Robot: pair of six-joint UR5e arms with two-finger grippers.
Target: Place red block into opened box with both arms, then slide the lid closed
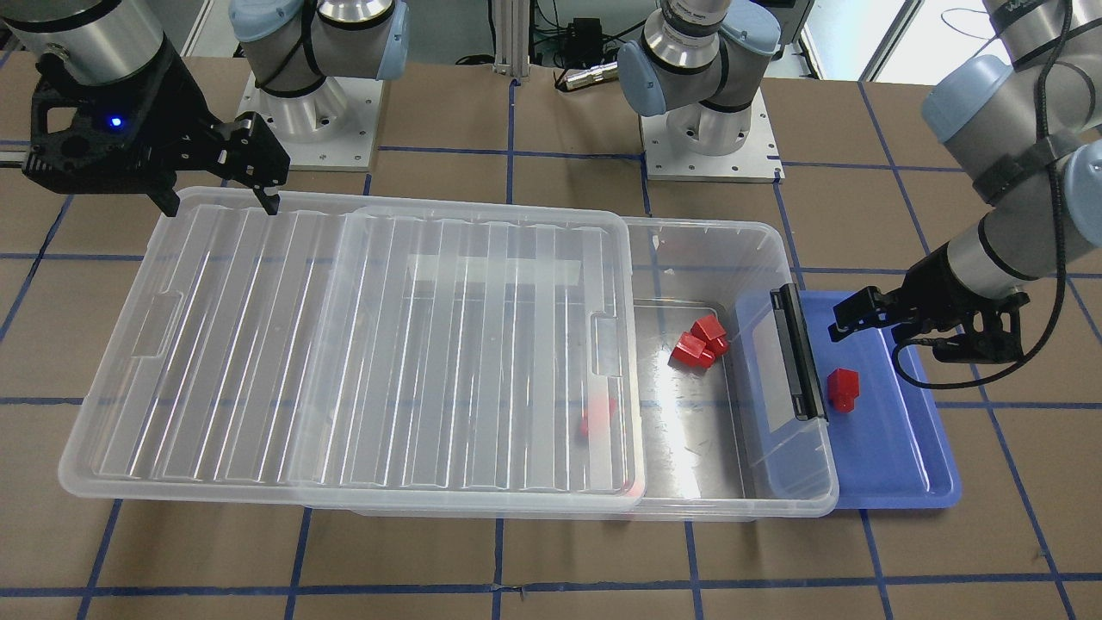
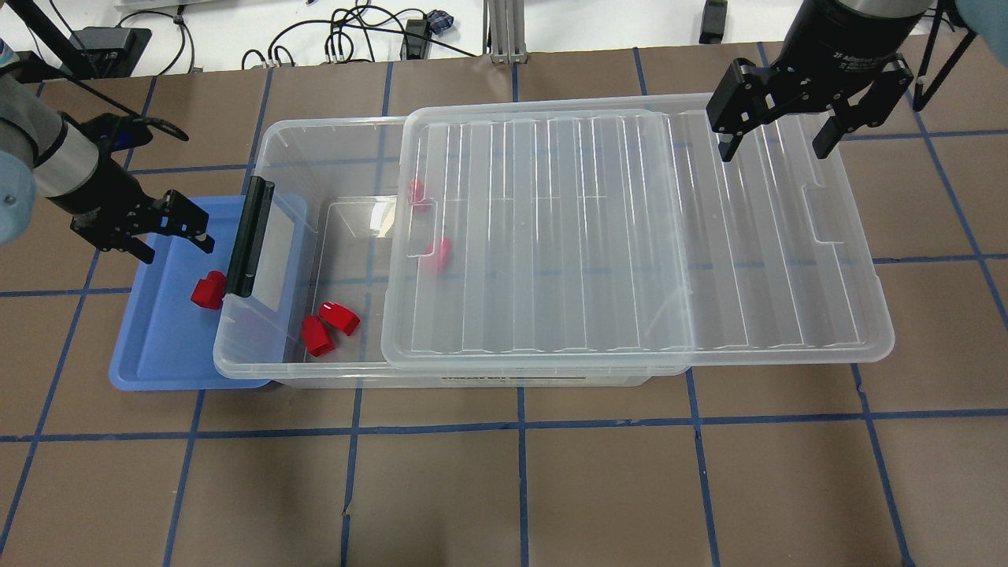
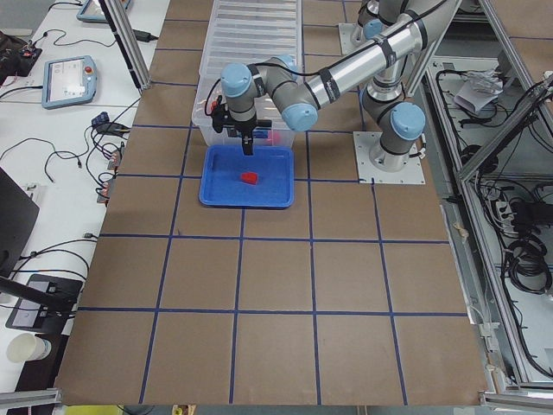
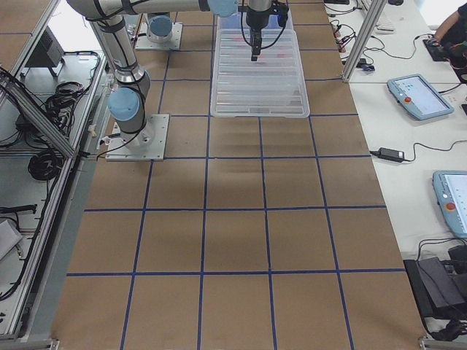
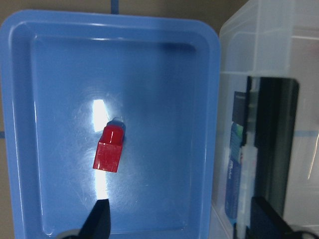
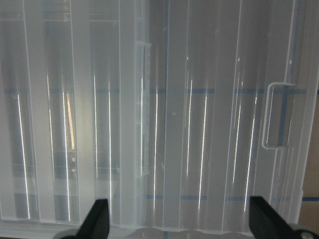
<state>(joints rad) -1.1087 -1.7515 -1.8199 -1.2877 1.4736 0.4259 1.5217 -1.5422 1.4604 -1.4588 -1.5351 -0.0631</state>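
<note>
Red block (image 2: 208,289) lies in blue tray (image 2: 157,354) beside box (image 2: 315,127), not yet inside.
Both spread wide: left gripper (image 2: 176,250) hovers above it, right gripper (image 2: 776,151) over lid (image 2: 630,236), slid partway off box.

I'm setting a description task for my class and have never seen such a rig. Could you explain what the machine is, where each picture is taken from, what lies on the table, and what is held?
Two robot arms are bolted to a table, each ending in a two-finger pincer. Two pictures look down from opposite long sides, two from the table's ends, two from wrist cameras. On the table sits a clear box, its lid slid partway off, red blocks inside. At its handle end a blue tray holds one red block. The left pincer hangs open over the tray, the right pincer open over the lid; neither holds anything.
</note>
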